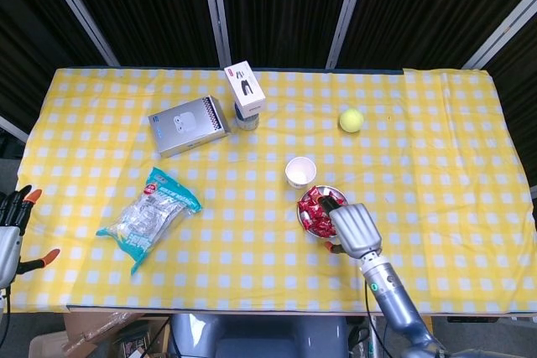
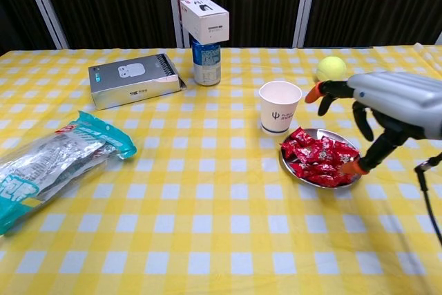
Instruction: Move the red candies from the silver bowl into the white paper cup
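Red wrapped candies (image 1: 314, 207) (image 2: 316, 156) are heaped in the shallow silver bowl (image 1: 300, 210) (image 2: 331, 132) right of the table's middle. The white paper cup (image 1: 300, 171) (image 2: 280, 106) stands upright and touching-close just behind the bowl's left side. My right hand (image 1: 353, 229) (image 2: 388, 107) hovers over the bowl's right half with its fingers spread and holds nothing; one orange fingertip reaches down to the candies at the bowl's near right rim. It hides part of the bowl in the head view. My left hand (image 1: 10, 233) hangs open off the table's left edge.
A yellow tennis ball (image 1: 351, 120) (image 2: 331, 66) lies behind the cup to the right. A grey box (image 1: 189, 125) (image 2: 135, 79) and a white box (image 1: 245, 90) (image 2: 205, 20) atop a can (image 2: 206, 62) stand at the back left. A teal snack bag (image 1: 149, 217) (image 2: 55, 164) lies front left.
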